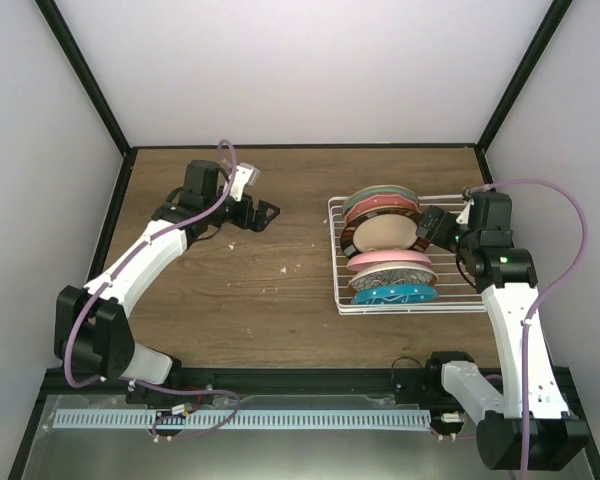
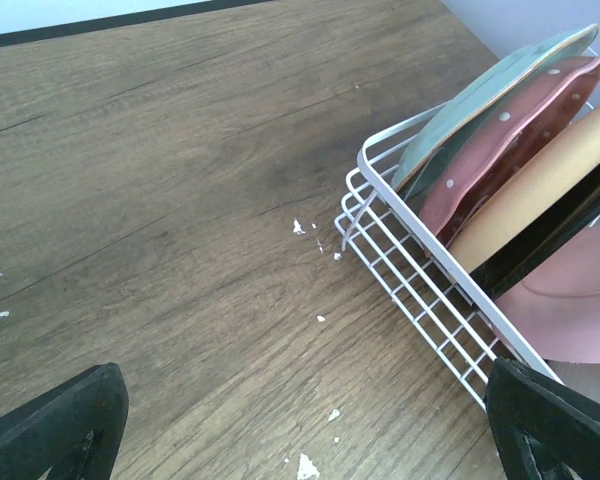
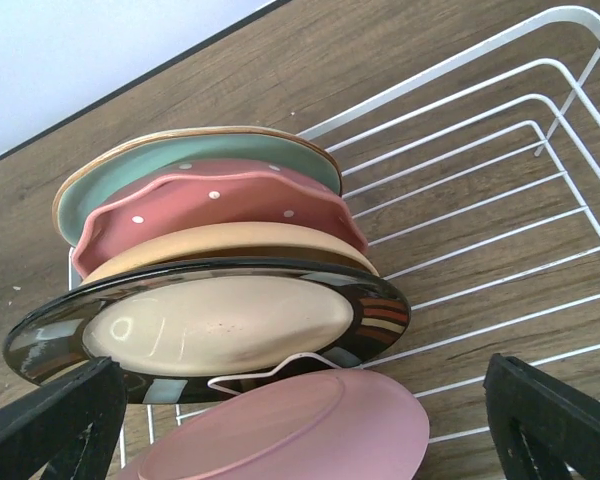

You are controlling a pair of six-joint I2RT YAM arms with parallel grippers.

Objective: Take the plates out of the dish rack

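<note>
Plainly, the left gripper [image 2: 305, 425] has its two fingers [image 2: 55, 420] spread as wide as they go, with nothing between them but the bare wooden table [image 2: 160, 150]. It hangs above the boards, well apart from the dish rack [image 1: 460, 300], which lies at its 3 o'clock in the top view. The right gripper [image 1: 428, 226] is spread as well: its two dark fingers sit far apart at the bottom corners of its own camera, pinching nothing. From above it is just beside the 3 o'clock rim of the tan dark-rimmed plate [image 1: 385, 233]; whether it touches that rim I cannot tell. All seven plates stand on edge in the one white wire rack, packed in a single row at its 9 o'clock end. Counted from 12 o'clock down to 6 o'clock, they are one pale green plate [image 1: 380, 191], one red-pink dotted plate [image 1: 385, 204], one plain tan plate, the dark-rimmed one, one plain pink plate [image 1: 385, 260], one brown-rimmed patterned plate [image 1: 395, 273] and one teal dotted plate [image 1: 395, 294]. The right wrist camera shows five of them, leaning together: green, red-pink, plain tan, dark-rimmed and pink. The rack rests on the table at 3 o'clock from its middle, near the right arm. A handful of white flecks [image 1: 285, 268] lies on the wood at the rack's 9 o'clock.
</note>
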